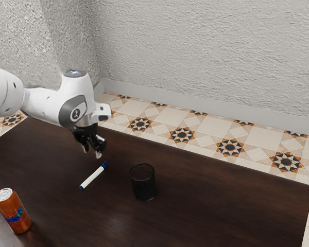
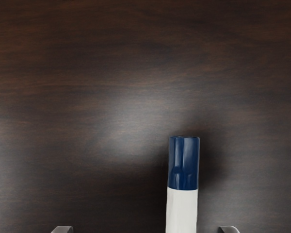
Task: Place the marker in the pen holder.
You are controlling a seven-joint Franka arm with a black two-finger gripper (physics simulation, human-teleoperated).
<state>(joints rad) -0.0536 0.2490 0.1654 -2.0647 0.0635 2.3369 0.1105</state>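
Note:
My gripper hangs above the dark table in the exterior view, near the blue-capped end of the marker. Its two fingertips stand apart, with nothing held. The white marker lies flat on the table. In the wrist view, the marker reaches in with its blue cap, and its body lies below the space between the tips of my gripper, closer to one tip. The pen holder, a black mesh cup, stands upright toward the exterior view's right from the marker.
An orange soda can stands on the table at the exterior view's lower left. The table's far edge runs behind the gripper and pen holder, with tiled floor and a rough pale wall beyond.

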